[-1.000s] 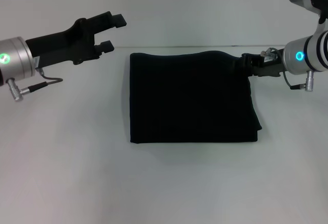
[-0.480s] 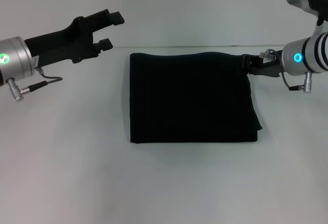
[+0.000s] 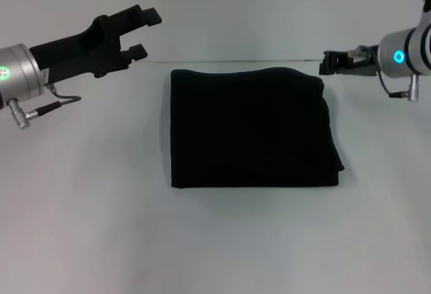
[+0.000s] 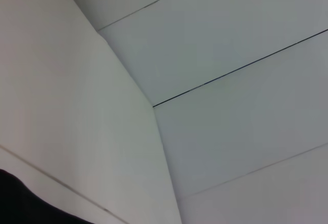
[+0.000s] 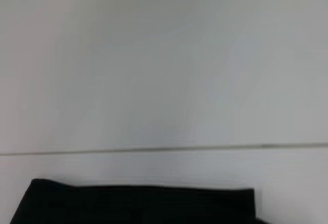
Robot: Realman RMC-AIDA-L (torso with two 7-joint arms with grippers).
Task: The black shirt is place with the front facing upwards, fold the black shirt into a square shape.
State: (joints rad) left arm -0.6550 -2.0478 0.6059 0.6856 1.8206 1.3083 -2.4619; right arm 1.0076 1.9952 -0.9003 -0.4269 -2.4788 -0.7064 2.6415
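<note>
The black shirt [image 3: 250, 131] lies folded into a near-square block in the middle of the white table, with no print showing. Its far edge also shows in the right wrist view as the black shirt [image 5: 143, 204]. My left gripper [image 3: 143, 33] hovers open and empty above the table, off the shirt's far left corner. My right gripper [image 3: 326, 62] hangs just past the shirt's far right corner, apart from the cloth, closed and holding nothing.
The white table [image 3: 87, 213] spreads bare around the shirt on every side. Its back edge [image 3: 229, 60] runs just behind the shirt's far edge, with a white wall beyond. The left wrist view shows white panels and a corner of the black shirt.
My right gripper has lifted off the shirt's far right corner and drawn back to the right. The left gripper has risen slightly. The shirt has stayed in place.
</note>
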